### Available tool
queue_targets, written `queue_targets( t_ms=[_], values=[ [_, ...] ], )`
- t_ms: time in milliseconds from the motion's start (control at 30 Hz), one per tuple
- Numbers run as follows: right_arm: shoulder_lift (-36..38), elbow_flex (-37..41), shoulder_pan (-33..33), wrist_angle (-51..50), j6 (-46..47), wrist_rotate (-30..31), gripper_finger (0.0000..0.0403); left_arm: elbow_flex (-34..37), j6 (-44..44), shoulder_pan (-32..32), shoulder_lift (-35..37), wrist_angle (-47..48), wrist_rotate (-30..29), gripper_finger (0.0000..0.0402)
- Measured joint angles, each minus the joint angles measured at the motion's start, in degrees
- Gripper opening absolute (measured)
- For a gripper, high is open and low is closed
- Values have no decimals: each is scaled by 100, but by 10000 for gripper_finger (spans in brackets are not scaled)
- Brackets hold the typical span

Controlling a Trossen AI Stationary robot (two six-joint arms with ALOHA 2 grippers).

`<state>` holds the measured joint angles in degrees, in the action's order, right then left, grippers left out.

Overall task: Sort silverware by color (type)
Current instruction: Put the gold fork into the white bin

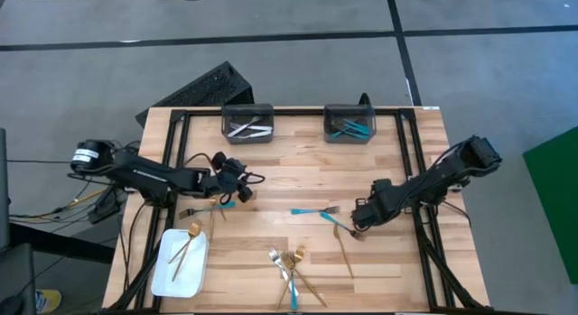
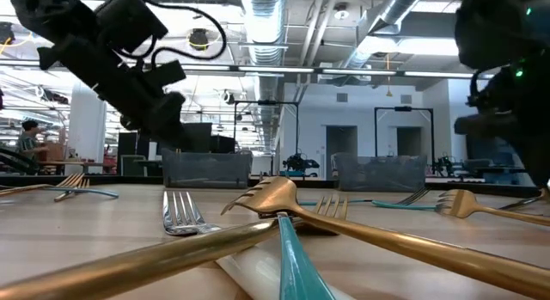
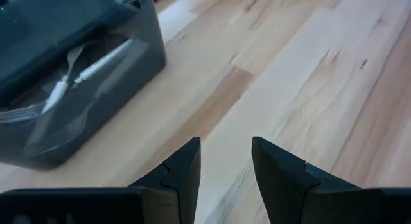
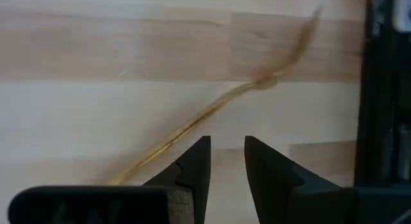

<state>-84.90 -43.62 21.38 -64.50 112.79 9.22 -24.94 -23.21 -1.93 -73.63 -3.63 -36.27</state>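
1. Seen from above: a pale wooden slatted table (image 1: 298,180) with two dark arms reaching in from either side.
2. Left gripper (image 1: 242,183) hovering over the table's left-centre, fingers (image 3: 183,172) parted with bare wood between them, holding nothing.
3. Right gripper (image 1: 358,216) low over the right-centre, fingers (image 4: 196,163) slightly spread and empty, just beside a slim shiny gold utensil (image 1: 344,249) lying loose on the wood.
4. At the far edge, two dark grey rectangular bins: the left bin (image 1: 247,123) containing white-handled cutlery (image 1: 249,128), the right bin (image 1: 349,122) containing turquoise-handled pieces (image 1: 351,128).
5. Near the front left corner, a white rectangular tray (image 1: 181,263) with a gold fork (image 1: 187,243) resting on it.
6. Loose on the table: a turquoise-handled fork (image 1: 314,210) near the centre, and a mixed cluster of gold, white-handled and turquoise forks (image 1: 291,272) by the front edge.
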Motion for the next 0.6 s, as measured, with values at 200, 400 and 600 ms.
queue_targets(
  t_ms=[200,400,600],
  values=[
    [-226,0,-70,99,556,140,119,2,-4,0,-226,-22,-2,128],
    [-261,0,-86,82,841,346,119,2,-4,0,-229,-47,-6,128],
    [-354,-2,-78,249,1294,692,119,2,3,0,-226,-49,-13,128]
  ],
)
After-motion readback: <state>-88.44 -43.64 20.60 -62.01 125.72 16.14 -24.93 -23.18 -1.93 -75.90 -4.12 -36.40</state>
